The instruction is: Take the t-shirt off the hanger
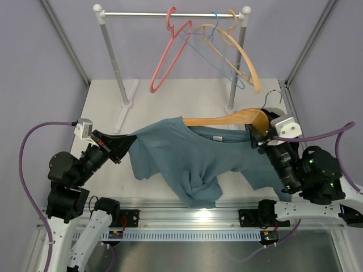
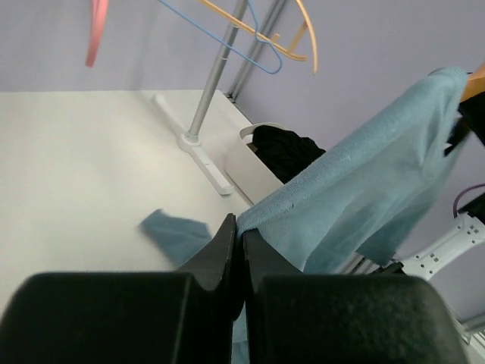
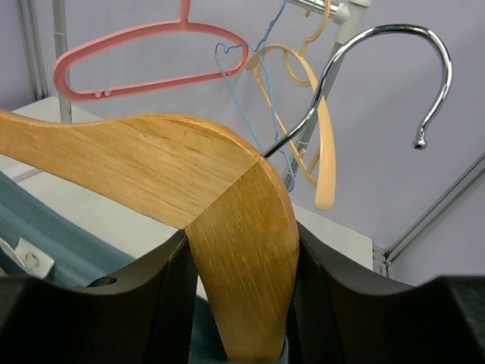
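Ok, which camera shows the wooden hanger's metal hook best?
Right wrist: the hook fills the upper frame, its whole curve clear against the wall, above the right tool clamping the hanger. Top external shows only a small thin wire beyond the hanger's right end. Left wrist misses it.

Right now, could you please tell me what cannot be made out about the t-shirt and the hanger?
- Top view: the second arm of the hanger is hidden under the t-shirt and the right gripper.
- Top view: the neck label is too small to read.
- Left wrist view: how much cloth the left gripper pinches is hidden by its fingers.
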`<state>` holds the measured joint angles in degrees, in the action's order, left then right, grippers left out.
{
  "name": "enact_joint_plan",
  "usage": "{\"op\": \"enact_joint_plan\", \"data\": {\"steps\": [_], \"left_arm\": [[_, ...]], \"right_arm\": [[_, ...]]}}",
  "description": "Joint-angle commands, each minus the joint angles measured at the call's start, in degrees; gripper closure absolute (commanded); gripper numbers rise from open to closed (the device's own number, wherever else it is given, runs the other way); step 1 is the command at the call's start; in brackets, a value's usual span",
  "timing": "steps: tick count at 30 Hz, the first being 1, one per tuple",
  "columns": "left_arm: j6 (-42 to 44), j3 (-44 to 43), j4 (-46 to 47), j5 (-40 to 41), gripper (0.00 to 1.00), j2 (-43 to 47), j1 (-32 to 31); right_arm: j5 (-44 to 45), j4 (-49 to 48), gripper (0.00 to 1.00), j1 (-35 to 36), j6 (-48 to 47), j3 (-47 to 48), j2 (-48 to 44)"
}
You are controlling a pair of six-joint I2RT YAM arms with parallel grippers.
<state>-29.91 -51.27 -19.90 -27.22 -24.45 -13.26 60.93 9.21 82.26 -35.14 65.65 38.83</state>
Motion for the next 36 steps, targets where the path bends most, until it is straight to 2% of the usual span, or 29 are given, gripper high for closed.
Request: {"op": "enact_joint_plan", "data": {"steps": [1,12,18,25,36], "left_arm": [[0.1,-0.1,-1.2,9.7,1.00,-0.1,0.2],[1.3,-3.0,-9.5,19.9,1.00,-0.9,0.2],[0.6,-2.7,-10.9,19.8,1.00,-1.2,0.2],[1.2,-4.3,-16.0,28.2,1.00,-2.4,0.2],[0.6,-3.1,-15.6,28.0,1.00,-2.9,0.2]], "right_arm": [[4.8,-3.2,1.00,-0.9,3.1,5.2,-4.8],[7.1,-1.2,1.00,-0.9,2.4,5.5,-6.9],[6.6,1.2,1.00,-0.8,4.6,6.9,-7.3],[7.8,2.7,1.00,-0.8,5.3,8.0,-7.5],[6.6,4.1,1.00,-0.9,6.8,8.0,-7.7]]}}
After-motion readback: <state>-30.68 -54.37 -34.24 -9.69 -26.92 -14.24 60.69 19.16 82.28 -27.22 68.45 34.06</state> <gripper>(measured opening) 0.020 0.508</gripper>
